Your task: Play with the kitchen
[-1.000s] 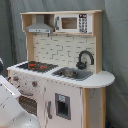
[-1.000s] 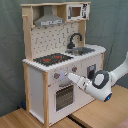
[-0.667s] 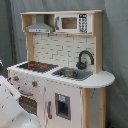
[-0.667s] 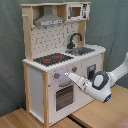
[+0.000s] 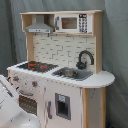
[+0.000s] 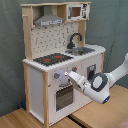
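Only the second exterior view shows the gripper (image 6: 69, 75), its tip against the kitchen (image 6: 60, 55) front, just above the oven door (image 6: 63, 96); it is open. The first exterior view shows only white arm (image 5: 12, 110) beside the kitchen (image 5: 65, 65). The kitchen stands on a wooden surface (image 6: 30, 120) before a grey curtain (image 6: 10, 50).

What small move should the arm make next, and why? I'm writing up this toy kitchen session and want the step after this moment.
Probably a short push forward onto the knobs. In the second exterior view the gripper points at the kitchen front panel, just above the oven door and below the stovetop. Whether it already touches a knob cannot be told.
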### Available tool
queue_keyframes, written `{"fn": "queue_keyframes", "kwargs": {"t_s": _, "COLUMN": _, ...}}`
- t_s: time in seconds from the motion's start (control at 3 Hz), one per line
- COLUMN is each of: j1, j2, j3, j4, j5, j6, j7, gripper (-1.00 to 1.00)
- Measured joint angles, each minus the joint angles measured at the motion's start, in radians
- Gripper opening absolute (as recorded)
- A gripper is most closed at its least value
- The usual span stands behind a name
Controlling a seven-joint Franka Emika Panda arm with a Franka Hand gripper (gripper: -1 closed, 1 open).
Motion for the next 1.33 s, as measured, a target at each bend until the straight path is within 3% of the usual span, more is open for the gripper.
{"fn": "queue_keyframes", "kwargs": {"t_s": 1.0, "j1": -0.037, "j2": -0.071, "j3": 0.005, "j4": 0.043, "j5": 0.0, "j6": 0.009, "j7": 0.301, "gripper": 1.0}}
{"fn": "queue_keyframes", "kwargs": {"t_s": 1.33, "j1": -0.075, "j2": -0.097, "j3": 0.028, "j4": 0.088, "j5": 0.0, "j6": 0.012, "j7": 0.386, "gripper": 1.0}}
